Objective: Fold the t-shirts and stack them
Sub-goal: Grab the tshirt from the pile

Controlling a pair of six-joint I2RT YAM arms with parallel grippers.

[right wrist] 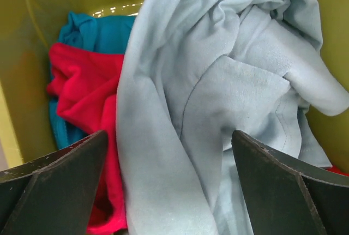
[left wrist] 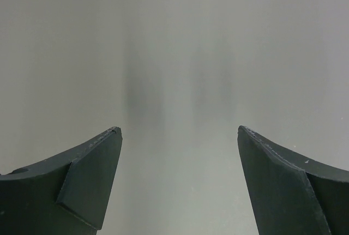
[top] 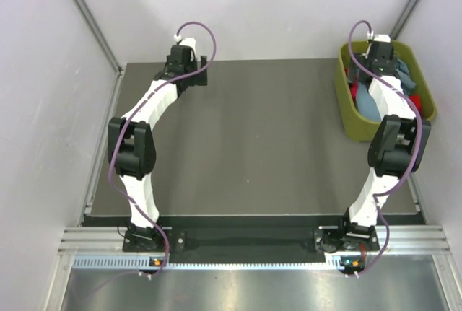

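The two dark fingers of the right gripper [right wrist: 169,137] are filling the bottom corners of the right wrist view. They are standing wide apart and are not clamping anything. Just beyond them, the crumpled grey-blue t-shirt [right wrist: 218,98] is lying in a heap, taking up most of the space between the two fingers. Whether the fingertips are touching the cloth cannot be told. To the left of that heap, a bright red t-shirt [right wrist: 82,88] is bunching against it, and a turquoise t-shirt [right wrist: 98,30] is showing behind and under the red one. All three are sitting inside the olive-green bin [top: 354,127], whose glossy walls are rising around them.

From above, the bin is standing at the far right corner of the tabletop [top: 253,145], its long side running along the right edge. The right arm [top: 390,116] is reaching forward from the near edge, and its wrist is hanging over the bin, hiding much of the clothing there.

The left arm [top: 144,109] is stretching from the near left corner toward the far edge. The left gripper [left wrist: 179,128] is hovering near that far edge, left of the middle, with its jaws released and spread wide. Only bare grey surface and two faint shadows are showing between its fingers.
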